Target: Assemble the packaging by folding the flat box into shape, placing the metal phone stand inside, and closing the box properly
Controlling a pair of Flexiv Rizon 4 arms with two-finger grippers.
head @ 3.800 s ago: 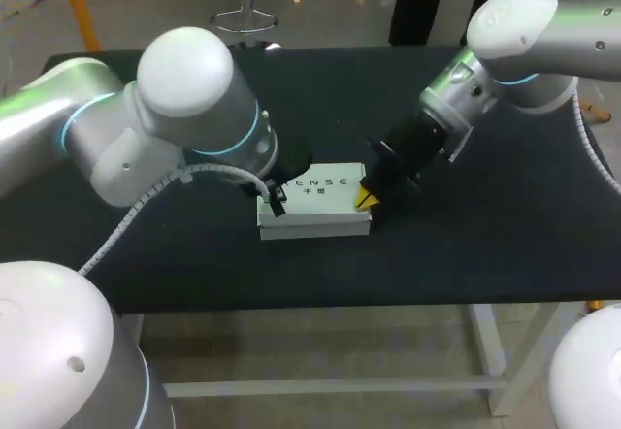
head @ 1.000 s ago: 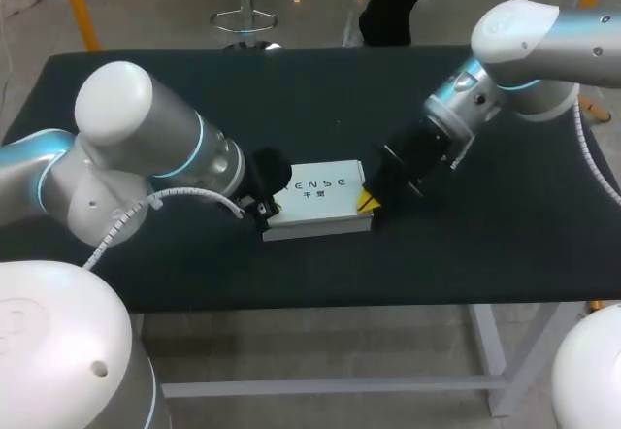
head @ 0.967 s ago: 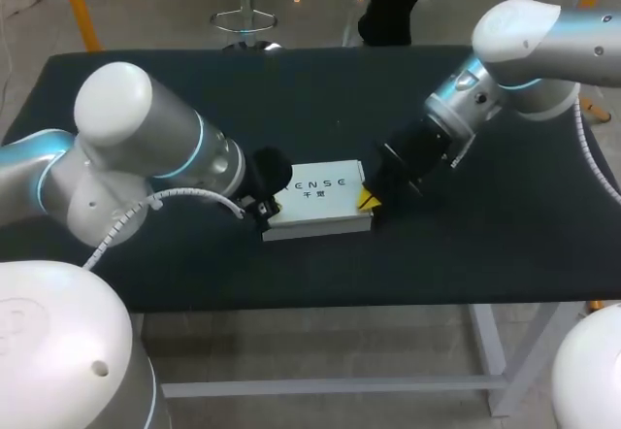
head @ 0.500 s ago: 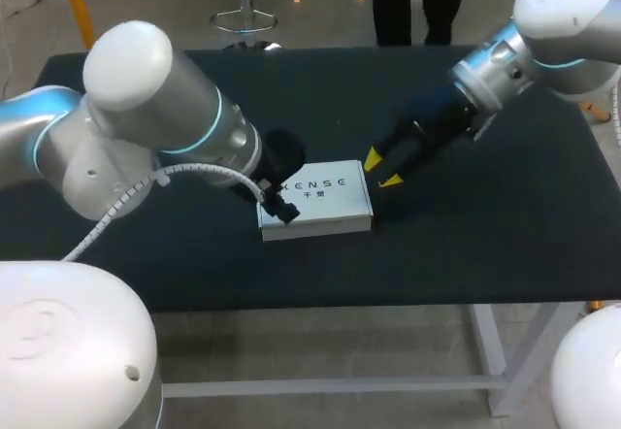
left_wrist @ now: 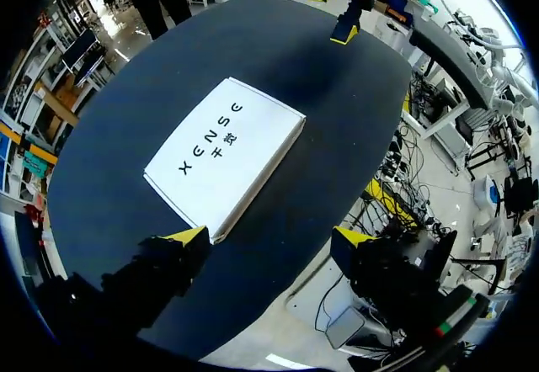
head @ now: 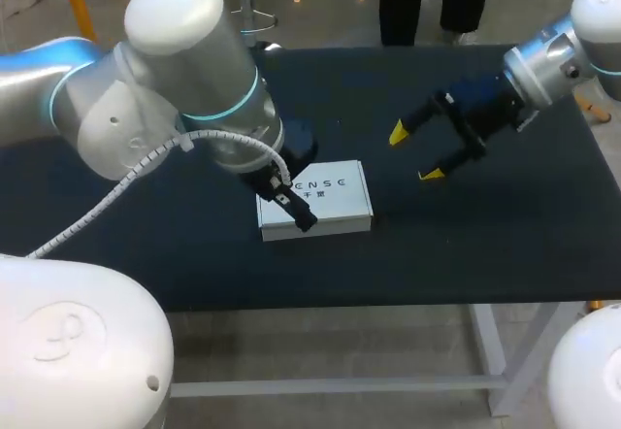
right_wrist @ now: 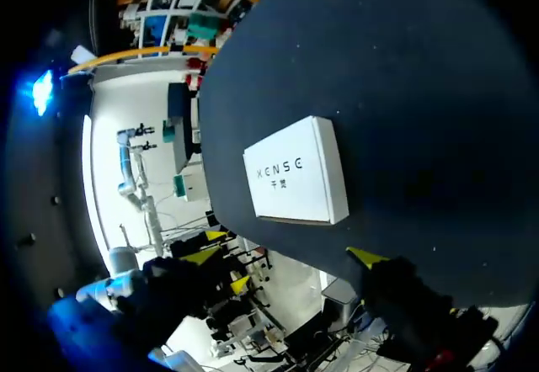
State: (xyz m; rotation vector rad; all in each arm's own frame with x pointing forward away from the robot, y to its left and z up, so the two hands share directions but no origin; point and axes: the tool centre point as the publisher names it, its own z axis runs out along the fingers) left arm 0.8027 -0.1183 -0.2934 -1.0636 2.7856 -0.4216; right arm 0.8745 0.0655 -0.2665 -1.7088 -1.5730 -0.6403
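box (head: 318, 201) lies flat and shut near the middle of the table (head: 485, 245), printed face up. left gripper (left_wrist: 269, 239) is above the box's 8 o'clock corner, fingers spread wide with nothing between them. Its yellow tips are well above the box, not touching it. right gripper (head: 415, 154) hangs at the box's 2 o'clock, well apart from it, fingers likewise spread and empty.
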